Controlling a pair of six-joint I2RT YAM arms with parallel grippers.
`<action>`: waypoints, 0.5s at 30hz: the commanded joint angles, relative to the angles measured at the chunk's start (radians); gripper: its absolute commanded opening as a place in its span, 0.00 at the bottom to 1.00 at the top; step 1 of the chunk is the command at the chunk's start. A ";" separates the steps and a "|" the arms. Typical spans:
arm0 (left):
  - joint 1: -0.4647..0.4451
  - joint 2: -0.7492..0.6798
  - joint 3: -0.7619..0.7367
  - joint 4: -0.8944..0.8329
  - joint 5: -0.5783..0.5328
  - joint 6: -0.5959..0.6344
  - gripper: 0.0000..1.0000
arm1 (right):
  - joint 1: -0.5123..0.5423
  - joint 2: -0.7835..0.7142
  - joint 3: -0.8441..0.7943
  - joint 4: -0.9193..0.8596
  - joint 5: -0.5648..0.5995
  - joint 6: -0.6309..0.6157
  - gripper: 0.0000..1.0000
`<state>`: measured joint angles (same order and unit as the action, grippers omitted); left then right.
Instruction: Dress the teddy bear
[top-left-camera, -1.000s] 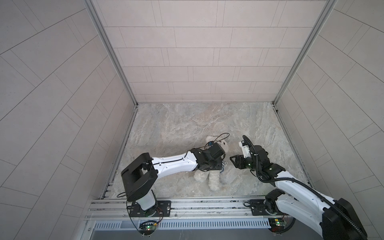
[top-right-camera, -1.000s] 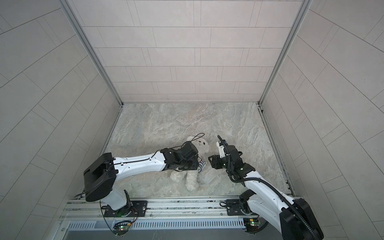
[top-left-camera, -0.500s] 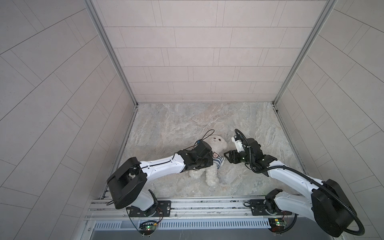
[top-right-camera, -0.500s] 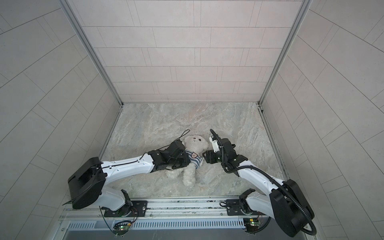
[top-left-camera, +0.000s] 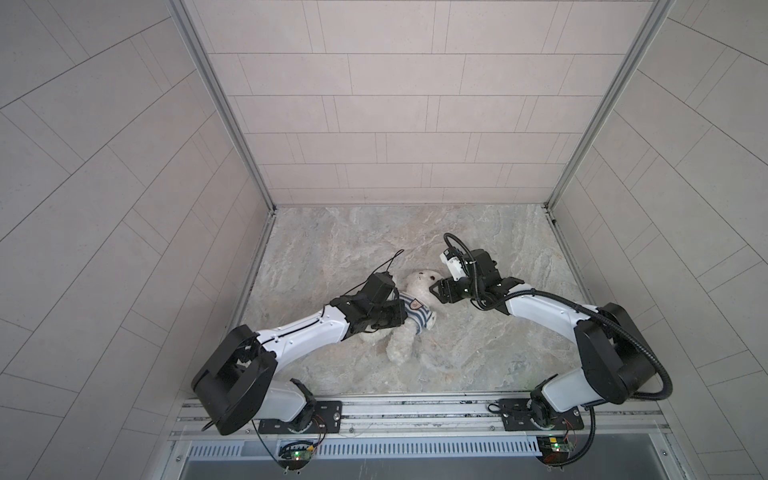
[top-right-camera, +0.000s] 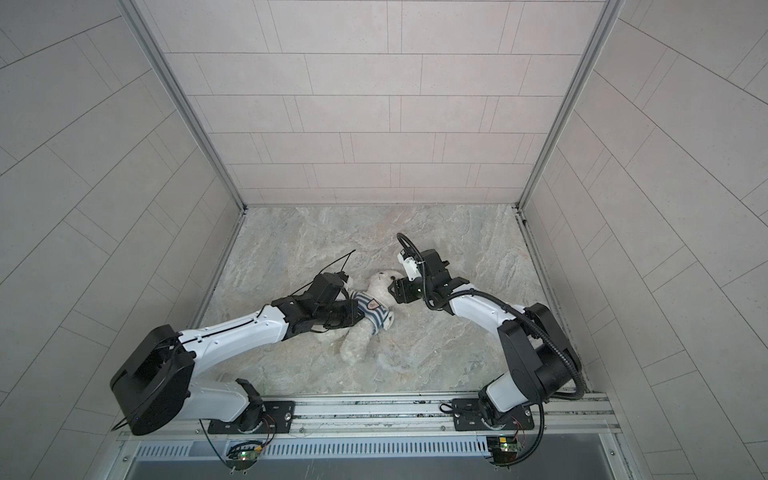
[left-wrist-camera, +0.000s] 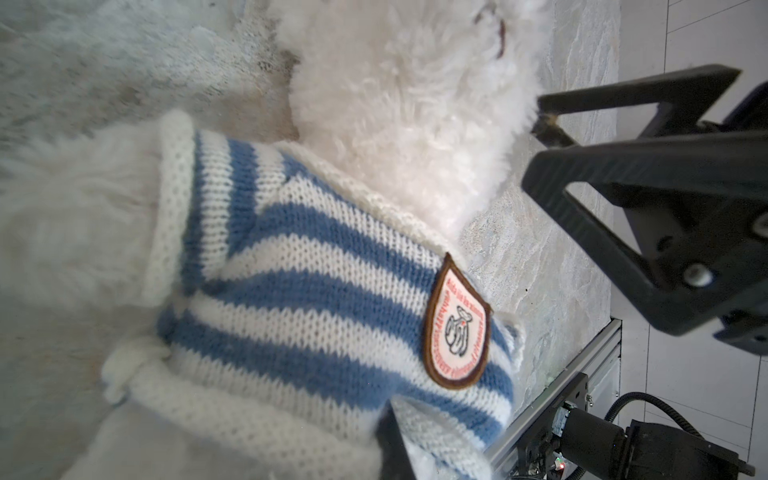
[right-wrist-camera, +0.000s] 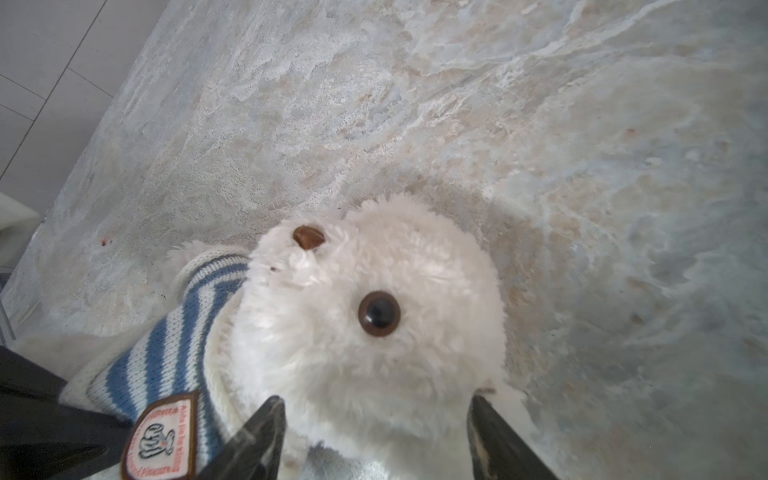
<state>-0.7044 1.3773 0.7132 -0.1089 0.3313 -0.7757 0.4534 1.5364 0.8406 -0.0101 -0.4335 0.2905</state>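
Marbled desk (top-left-camera: 457, 353); likely soft, light teddy bear (top-left-camera: 422, 282); left hand (top-left-camera: 400, 321) pinching shirt (top-left-camera: 415, 316) hem, right hand (top-left-camera: 436, 293) spread astride bear's head; grip torso.

Flat tabletop (top-left-camera: 332, 232) of mottled grey-and-beige stone pattern, enclosed by pale tiled panels (top-left-camera: 386, 124) on three sides. Lying directly on it, near the middle: small fluffy white plush teddy bear (top-left-camera: 419, 286), face up, head toward the rear wall, wearing a blue-and-white striped knitted shirt (top-left-camera: 417, 321).
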 joint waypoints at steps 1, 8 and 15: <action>0.030 0.017 -0.038 0.018 0.030 0.062 0.00 | 0.005 0.043 0.019 -0.021 -0.033 -0.032 0.72; 0.037 0.034 -0.050 0.040 0.032 0.069 0.00 | 0.008 0.097 0.025 -0.010 -0.029 -0.051 0.68; 0.037 -0.028 -0.022 -0.030 0.004 0.093 0.00 | 0.014 0.102 0.042 -0.041 -0.011 -0.063 0.10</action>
<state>-0.6750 1.3808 0.6838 -0.0704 0.3721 -0.7166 0.4545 1.6318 0.8669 -0.0132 -0.4488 0.2382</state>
